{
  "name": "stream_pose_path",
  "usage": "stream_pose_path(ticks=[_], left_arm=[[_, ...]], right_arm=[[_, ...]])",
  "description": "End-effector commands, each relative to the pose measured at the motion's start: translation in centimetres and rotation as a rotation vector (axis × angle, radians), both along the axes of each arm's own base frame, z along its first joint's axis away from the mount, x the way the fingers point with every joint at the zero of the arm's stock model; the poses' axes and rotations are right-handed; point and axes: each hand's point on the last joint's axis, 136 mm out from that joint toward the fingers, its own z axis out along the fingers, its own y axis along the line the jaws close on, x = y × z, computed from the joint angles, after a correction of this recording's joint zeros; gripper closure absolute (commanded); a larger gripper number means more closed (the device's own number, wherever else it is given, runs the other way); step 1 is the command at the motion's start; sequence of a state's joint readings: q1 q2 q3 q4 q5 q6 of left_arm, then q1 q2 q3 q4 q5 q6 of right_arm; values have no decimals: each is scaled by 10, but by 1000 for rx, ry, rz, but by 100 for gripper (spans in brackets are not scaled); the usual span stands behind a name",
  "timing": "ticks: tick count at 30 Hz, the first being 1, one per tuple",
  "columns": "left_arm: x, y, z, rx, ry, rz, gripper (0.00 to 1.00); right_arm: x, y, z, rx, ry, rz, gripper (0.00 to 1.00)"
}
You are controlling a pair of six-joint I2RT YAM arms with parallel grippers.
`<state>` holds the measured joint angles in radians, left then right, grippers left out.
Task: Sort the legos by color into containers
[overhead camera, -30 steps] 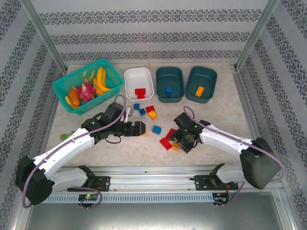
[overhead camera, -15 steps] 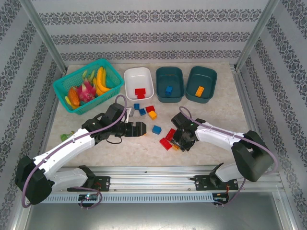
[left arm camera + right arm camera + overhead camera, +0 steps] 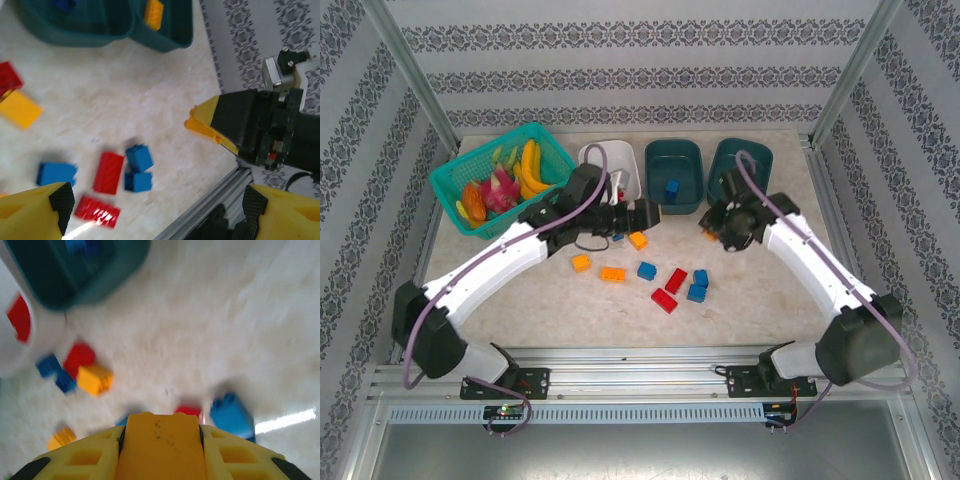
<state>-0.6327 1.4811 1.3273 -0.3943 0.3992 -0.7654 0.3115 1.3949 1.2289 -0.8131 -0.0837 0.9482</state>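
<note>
- Both arms have swung up from the near cluster since half a second ago. The right gripper (image 3: 712,232) now hangs just in front of the right teal tub (image 3: 761,156), and the left gripper (image 3: 652,213) sits near the gap between the white tub (image 3: 632,160) and the middle teal tub (image 3: 690,160).
- Some loose bricks (image 3: 676,280) have come into view as well, and two orange ones now lie to the left of the centre group.
- Right jaws pinch the held orange brick (image 3: 160,445) between the yellow fingers. It is up off the table (image 3: 770,290) and not yet over a tub.
- Left jaws stand wide apart with nothing between them, as the left wrist view shows.
- Done, as far as can be seen:
  - a red brick (image 3: 20,317) lies in the white tub
  - a blue brick (image 3: 671,187) lies in the middle teal tub
  - a sorted orange brick (image 3: 153,12) lies in the right teal tub
- Left to do: roughly ten loose bricks in red, blue and orange are still mixed on the table. A few sit just beside the white tub, partly under the left arm.
- My judgement is that the sorting is at an early stage. Each colour has its tub started, and the held brick looks bound for the right teal tub.
</note>
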Motion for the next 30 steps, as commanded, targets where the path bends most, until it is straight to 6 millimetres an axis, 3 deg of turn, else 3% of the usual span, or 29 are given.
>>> stream_pose_path(ticks=[1,5,13,19,25,30], left_arm=[[37,-20,15,-74,-7,5,10],[73,-41,13,-64,-8,-13,11],[134,-77,9,-69,-26,-26,11],[157,-90,2,-49,-27,-34,11],[164,-91,-10,-35,-10,-24,11],[162,-87,-13,-16,-3,-12,12]], right_arm=[[38,-26,3,-83,-27,68,72],[89,-51,-4,-92,-35,64,71],[160,-82,-59,-54,65,53,72],[183,-79,-94,-9,129,63,71],[192,-77,-116,29,176,50,69],[191,-80,-123,42,194,37,55]])
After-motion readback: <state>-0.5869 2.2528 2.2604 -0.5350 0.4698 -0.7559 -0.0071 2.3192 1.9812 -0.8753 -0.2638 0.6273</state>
